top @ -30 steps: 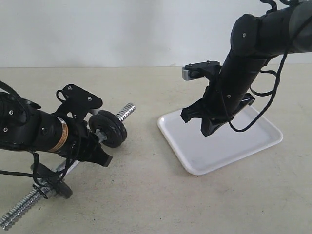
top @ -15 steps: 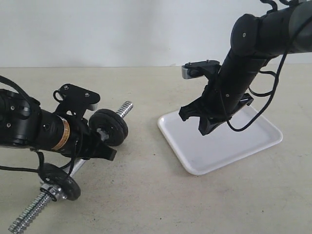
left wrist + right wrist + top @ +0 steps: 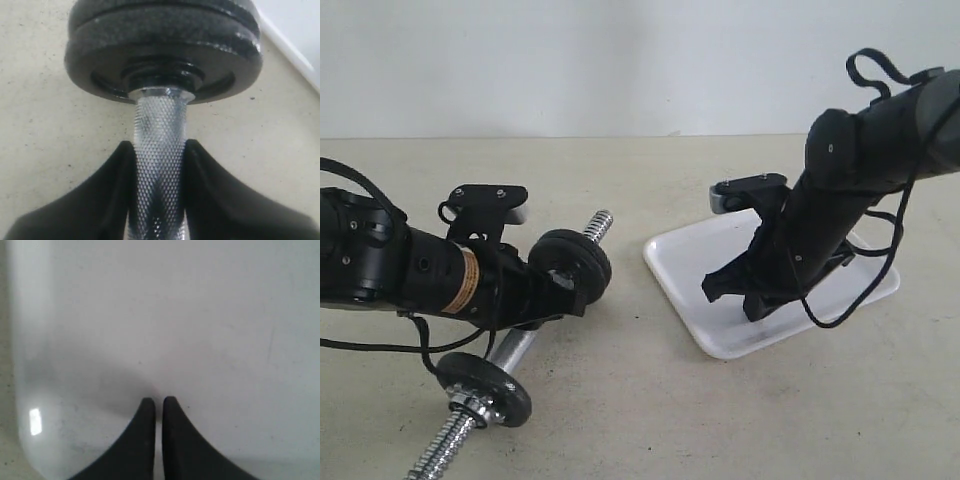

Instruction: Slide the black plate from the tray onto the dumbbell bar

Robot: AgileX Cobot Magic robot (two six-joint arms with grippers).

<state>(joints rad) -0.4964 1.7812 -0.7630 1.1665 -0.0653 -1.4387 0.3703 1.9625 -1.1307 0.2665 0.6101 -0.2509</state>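
no legible text, orange band (image 3: 463, 281) on left arm (image 3: 380, 265) too small to read

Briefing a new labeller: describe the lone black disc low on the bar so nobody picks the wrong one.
Left of the white tray, a chrome bar slants down toward the bottom edge of the exterior view. Near its lower threaded end sits one black disc. It is alone and far from the tray; the other two discs sit stacked together near the bar's upper end.
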